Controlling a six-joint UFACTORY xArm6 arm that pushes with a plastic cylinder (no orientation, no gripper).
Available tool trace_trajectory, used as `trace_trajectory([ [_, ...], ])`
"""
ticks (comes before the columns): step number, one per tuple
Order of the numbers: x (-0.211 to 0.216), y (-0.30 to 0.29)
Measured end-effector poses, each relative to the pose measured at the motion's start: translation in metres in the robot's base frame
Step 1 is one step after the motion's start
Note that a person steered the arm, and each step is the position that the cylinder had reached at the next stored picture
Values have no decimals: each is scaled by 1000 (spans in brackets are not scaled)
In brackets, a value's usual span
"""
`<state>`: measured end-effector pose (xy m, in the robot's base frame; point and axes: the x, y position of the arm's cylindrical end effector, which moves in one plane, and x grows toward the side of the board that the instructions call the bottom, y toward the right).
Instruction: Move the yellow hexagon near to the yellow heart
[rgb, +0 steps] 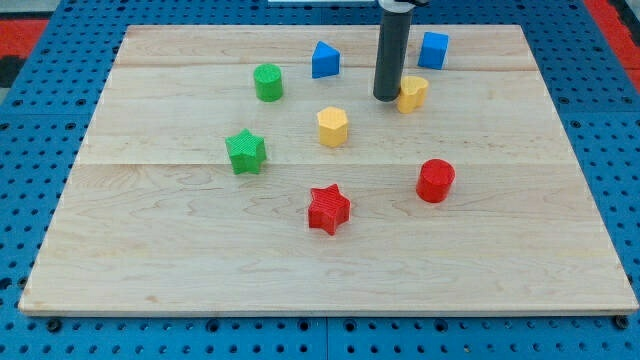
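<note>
Yellow hexagon (333, 126) sits on the surface (200, 250), down and toward the view's left of my tip (386, 97), apart from it, not touching. Yellow heart (412, 93) is just beside the tip on the view's right; can't tell whether they touch. So the tip stands between the two yellow blocks, much closer to the heart.

Tool state: plain dark rod, upright, no jaws to open or close, holding nothing. Lower end is down at the surface; top runs out of frame.

Single camera view, rest of layout relative to the tip:
- blue block (325, 60), pointed top, up and to the view's left, near
- blue cube (433, 49), up and to the view's right, near
- green cylinder (268, 82), to the view's left, further out
- green star (245, 151), down-left, well apart
- red star (329, 209), toward the view's bottom, well apart
- red cylinder (435, 181), down-right, well apart

Surface: light wooden board, planks running left to right, faint seams visible, edges all in frame. It lies on a blue perforated base (60, 330) showing on all sides. A red strip (612, 30) shows at the view's top right corner.
</note>
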<state>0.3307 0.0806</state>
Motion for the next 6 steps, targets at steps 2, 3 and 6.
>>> trace_trajectory([
  [2,39,-82],
  [3,56,-133],
  [6,110,-106],
])
